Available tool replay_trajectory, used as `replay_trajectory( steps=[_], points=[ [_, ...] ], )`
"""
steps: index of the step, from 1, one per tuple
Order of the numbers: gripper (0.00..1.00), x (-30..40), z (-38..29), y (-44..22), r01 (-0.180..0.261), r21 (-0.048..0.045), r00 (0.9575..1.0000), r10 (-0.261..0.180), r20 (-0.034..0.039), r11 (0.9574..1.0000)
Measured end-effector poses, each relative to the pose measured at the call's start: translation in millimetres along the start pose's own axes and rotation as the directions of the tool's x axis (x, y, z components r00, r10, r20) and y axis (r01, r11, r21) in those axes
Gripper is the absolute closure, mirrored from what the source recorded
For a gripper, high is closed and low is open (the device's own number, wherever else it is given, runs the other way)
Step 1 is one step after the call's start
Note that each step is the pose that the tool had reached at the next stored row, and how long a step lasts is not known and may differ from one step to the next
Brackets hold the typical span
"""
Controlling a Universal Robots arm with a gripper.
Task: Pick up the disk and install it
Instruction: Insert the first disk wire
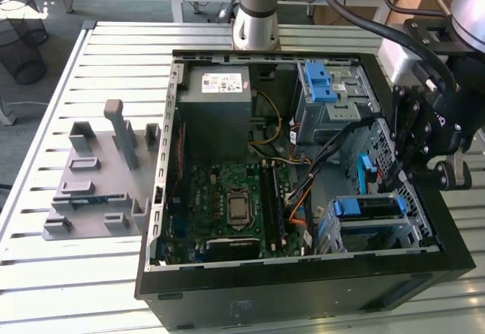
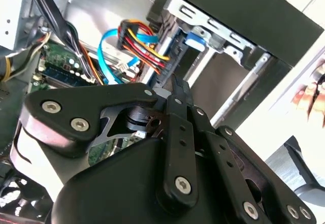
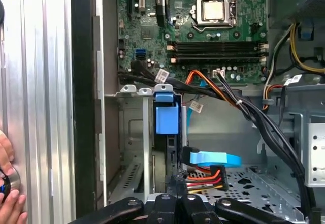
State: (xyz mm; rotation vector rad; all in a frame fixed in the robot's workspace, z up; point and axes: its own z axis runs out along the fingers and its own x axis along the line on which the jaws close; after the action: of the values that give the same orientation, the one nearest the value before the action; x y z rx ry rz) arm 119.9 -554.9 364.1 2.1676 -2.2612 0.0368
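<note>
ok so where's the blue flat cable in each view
Exterior view: blue flat cable, upright toward the exterior view's right, inside the case.
Second wrist view: it loops beside the red-and-yellow wires.
First wrist view: it runs beside the same wires.
Shared landmark: the green motherboard.

Black hand (image 2: 175,89) near coloured cables (image 2: 139,43)

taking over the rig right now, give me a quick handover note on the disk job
Gripper: over the open case at the exterior view's right, just above the lower drive bay; the disk is not in it.
Disk: sits in that bay, blue rail up.
Done: disk placed in the bay.
Left: cannot tell whether it is fully seated or the cables are plugged in.
A person's hand is away from the case.
</note>
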Motion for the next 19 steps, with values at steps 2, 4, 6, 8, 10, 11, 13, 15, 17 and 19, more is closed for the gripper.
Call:
replay_trajectory(
  steps=[2, 4, 6, 8, 10, 11, 13, 15, 17, 19],
  points=[
    [0.89, -4.2, 0.5, -0.1, 0.000, 0.0000, 1.0000, 0.000, 0.0000, 1.0000],
    [0.89, -5.9, 0.7, -0.1, -0.001, -0.0001, 1.0000, 0.001, 0.0003, 1.0000],
    [0.89, -5.9, 0.7, -0.1, -0.001, -0.0001, 1.0000, 0.001, 0.0003, 1.0000],
    [0.89, -6.1, 0.6, -0.1, -0.001, -0.0001, 1.0000, 0.001, 0.0000, 1.0000],
    [0.89, -6.1, 0.6, -0.1, -0.001, 0.0000, 1.0000, 0.001, 0.0001, 1.0000],
    [0.83, -6.2, 0.6, -0.1, -0.001, -0.0001, 1.0000, 0.001, 0.0000, 1.0000],
    [0.71, -6.2, 0.9, -0.1, -0.001, 0.0000, 1.0000, 0.001, 0.0000, 1.0000],
    [0.64, -6.4, 2.1, -0.1, -0.001, -0.0001, 1.0000, 0.001, 0.0001, 1.0000],
    [0.64, -6.4, 4.4, -0.1, -0.001, -0.0001, 1.0000, 0.001, 0.0001, 1.0000],
    [0.64, -6.5, 6.9, -0.1, -0.001, 0.0004, 1.0000, 0.001, 0.0000, 1.0000]
  ],
)
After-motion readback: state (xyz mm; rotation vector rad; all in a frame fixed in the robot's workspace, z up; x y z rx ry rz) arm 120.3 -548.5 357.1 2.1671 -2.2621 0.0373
